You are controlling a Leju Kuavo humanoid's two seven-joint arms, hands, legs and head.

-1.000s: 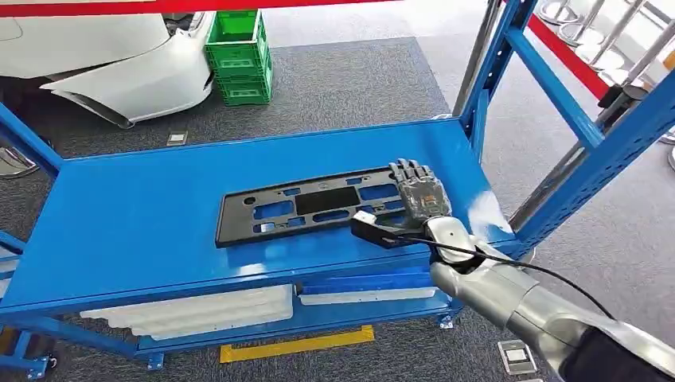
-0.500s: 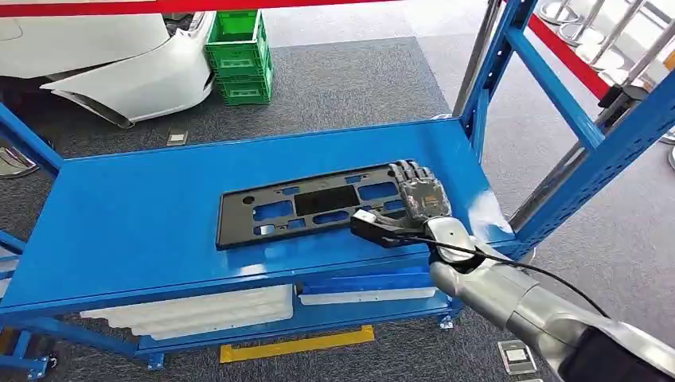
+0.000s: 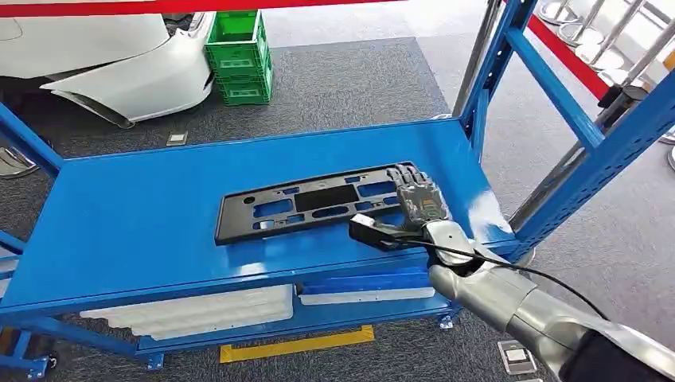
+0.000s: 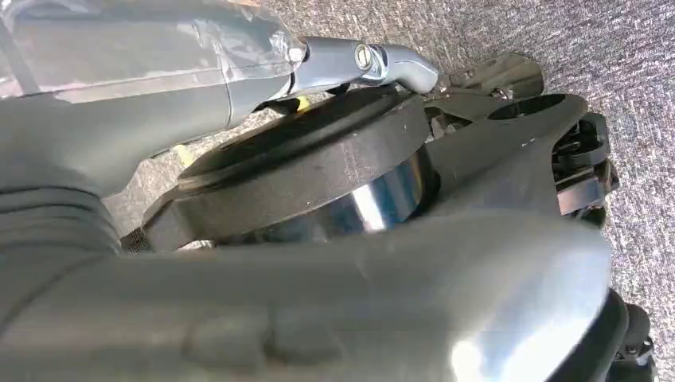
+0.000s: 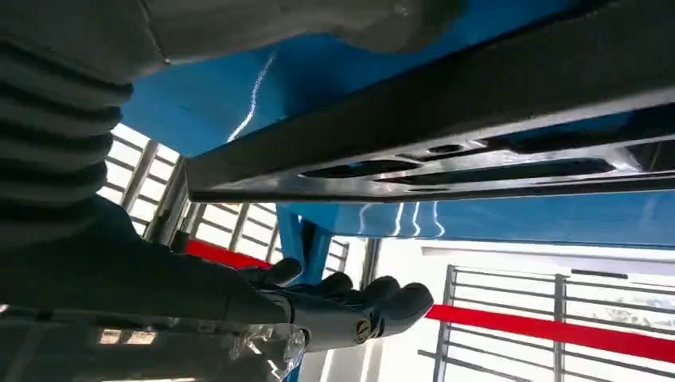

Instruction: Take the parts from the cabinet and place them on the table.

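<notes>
A long black plate (image 3: 310, 203) with several cut-outs lies across the blue cabinet shelf (image 3: 135, 223). My right hand (image 3: 418, 199) is closing around its right end, with the fingers lying over the top face and the thumb at the near edge. In the right wrist view the plate (image 5: 477, 159) runs between the thumb (image 5: 318, 24) and the dark fingers (image 5: 350, 306), which reach out straight with a gap to the plate. The plate's near edge is tipped a little off the shelf. My left hand (image 4: 72, 159) hangs over grey carpet, and its fingers are hidden.
Blue uprights (image 3: 485, 87) and a slanted beam (image 3: 605, 143) frame the shelf's right end, close to my right arm. A lower shelf carries white parts (image 3: 199, 310). Green crates (image 3: 239, 56) and a white car body panel (image 3: 119, 72) stand on the carpet beyond.
The plate's near edge has risen slightly at its right end under my right hand, so it looks narrower. The hand has shifted a little away from me.
</notes>
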